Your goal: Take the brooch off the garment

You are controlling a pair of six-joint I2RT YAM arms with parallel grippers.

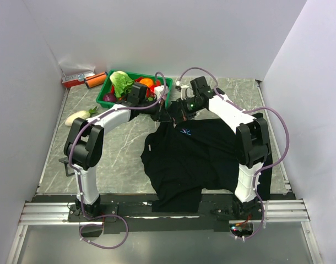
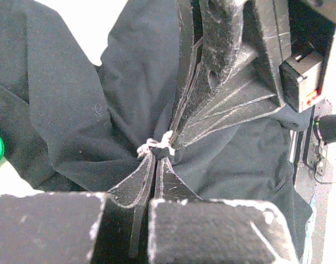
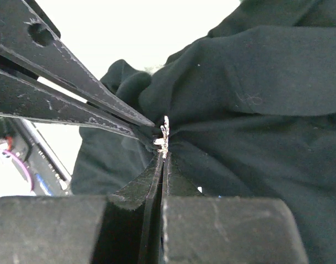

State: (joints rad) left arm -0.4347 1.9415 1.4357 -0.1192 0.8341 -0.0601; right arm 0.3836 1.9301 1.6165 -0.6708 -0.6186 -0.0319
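Your left gripper and right gripper are both clenched on the tiny sparkly white brooch at frame centre. The black soft-fabric shirt bunches around it.

Overhead, two wrist close-ups on garment

You had a grey marbled table. The garment lay spread on it from the left pincer back toward the arm bases. A green tray sat just beyond-left of that pincer. A white vegetable and an orange cylinder lay well to its left.
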